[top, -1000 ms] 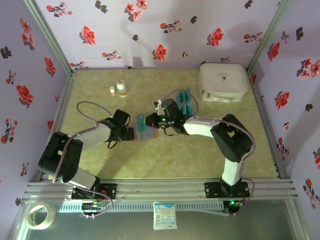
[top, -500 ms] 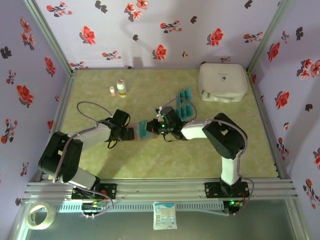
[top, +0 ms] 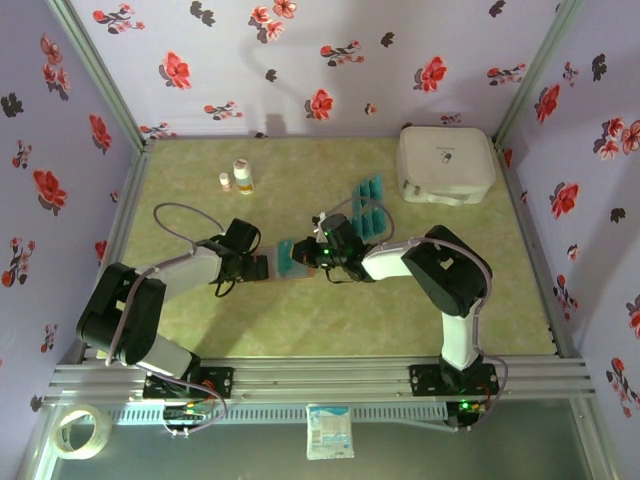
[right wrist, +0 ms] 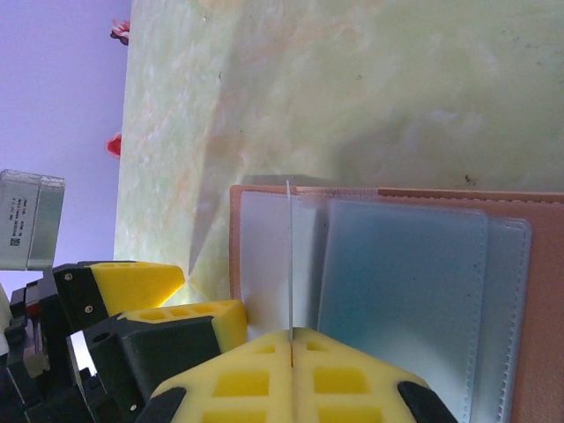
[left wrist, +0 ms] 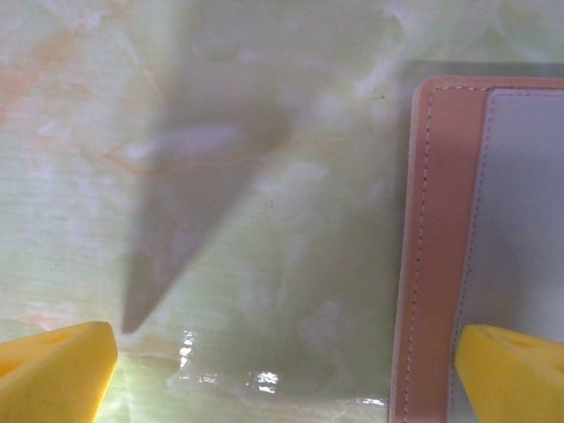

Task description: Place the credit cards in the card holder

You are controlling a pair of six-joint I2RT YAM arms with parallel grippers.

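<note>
Bottles [top: 243, 177] two, card holder [left wrist: 436, 247] one.

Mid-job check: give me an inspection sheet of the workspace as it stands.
Surface: green marbled table.
Job's things: wallet lying open; spare cards in a row beyond it; one card gripped.
Clutter: two small bottles, white case.
End effectors: left end effector open over the wallet's edge; right end effector shut on the card, held edge-on above the wallet.
Cables: grey cable looping by the left arm.
Surroundings: flowered lilac walls; tape roll beyond the front rail.
</note>
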